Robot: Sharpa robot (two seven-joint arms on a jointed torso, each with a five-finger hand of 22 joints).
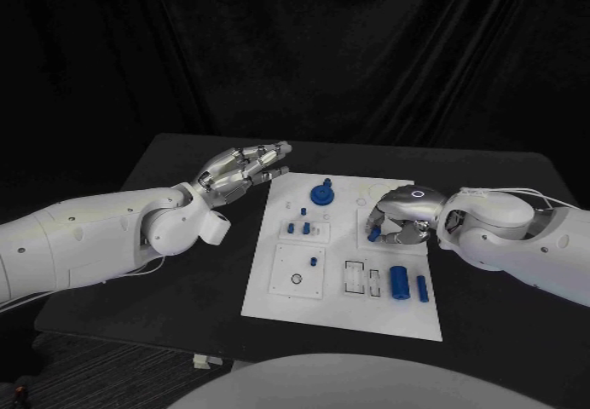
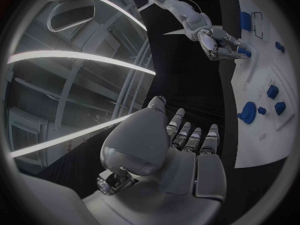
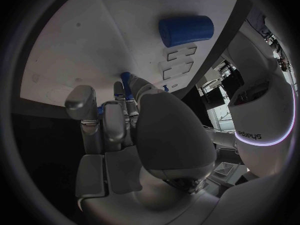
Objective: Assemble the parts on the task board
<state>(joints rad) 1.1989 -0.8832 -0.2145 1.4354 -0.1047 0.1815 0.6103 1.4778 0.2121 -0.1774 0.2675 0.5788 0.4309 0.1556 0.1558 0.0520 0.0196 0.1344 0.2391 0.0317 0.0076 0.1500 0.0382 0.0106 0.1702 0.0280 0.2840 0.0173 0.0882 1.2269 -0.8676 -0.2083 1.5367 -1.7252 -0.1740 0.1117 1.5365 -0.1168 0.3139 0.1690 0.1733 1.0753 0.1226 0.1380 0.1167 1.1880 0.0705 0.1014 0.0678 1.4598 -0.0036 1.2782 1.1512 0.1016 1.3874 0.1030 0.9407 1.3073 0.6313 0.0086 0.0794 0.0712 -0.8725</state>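
On a black counter [image 1: 184, 162], the right hand [image 1: 400, 223] pinches a small blue part [image 3: 125, 78] at the white task board [image 1: 350, 307]'s right edge. The left hand [image 1: 240, 173] hovers released. A loose pinch could drop or tilt it.

Left robot hand [image 1: 241, 173] raised, fingers extended and apart, right robot hand [image 1: 400, 218] curled downward
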